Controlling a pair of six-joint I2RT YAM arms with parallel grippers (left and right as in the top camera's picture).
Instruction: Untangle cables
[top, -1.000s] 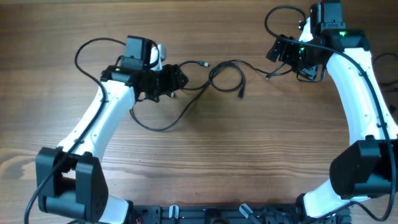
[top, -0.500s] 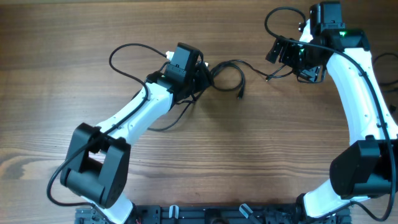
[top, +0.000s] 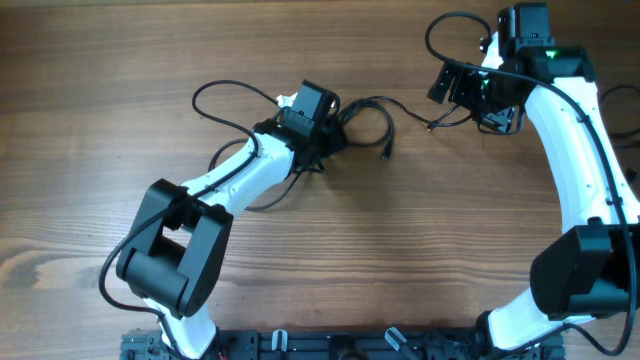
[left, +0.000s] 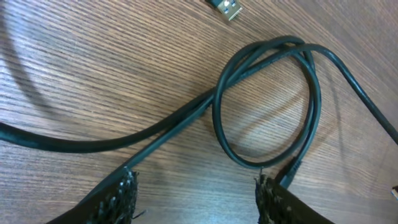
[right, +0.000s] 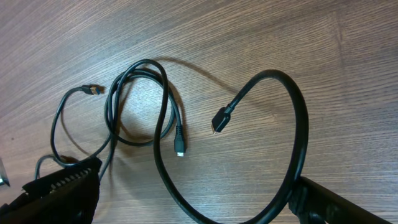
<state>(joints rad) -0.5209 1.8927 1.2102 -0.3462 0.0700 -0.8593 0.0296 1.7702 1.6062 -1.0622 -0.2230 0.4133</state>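
From my station I see the cables (top: 387, 130) lying on the wooden table (top: 90, 200) at its far side, between the two arms. They cross into a loose loop (left: 273, 48), double-stranded along its top, with one strand trailing off to the left over the wood. My left gripper (left: 194, 180) hovers low at that loop. Its fingers (left: 121, 196) stand moderately apart with bare wood between them. The trailing strand passes just by one tip and the bottom of the loop just by the other, and I see nothing clamped. A metallic plug (left: 227, 7) lies just beyond the loop. My right gripper (right: 193, 177) sits off to the right, jaws spread wide with nothing gripped. A raised stretch of cord curves close past the finger (right: 336, 205) at the right of its wrist view and ends in a dark plug (right: 221, 119). I cannot tell whether the cord rests on that finger. A small plug (right: 179, 149) lies on the wood inside the curve.
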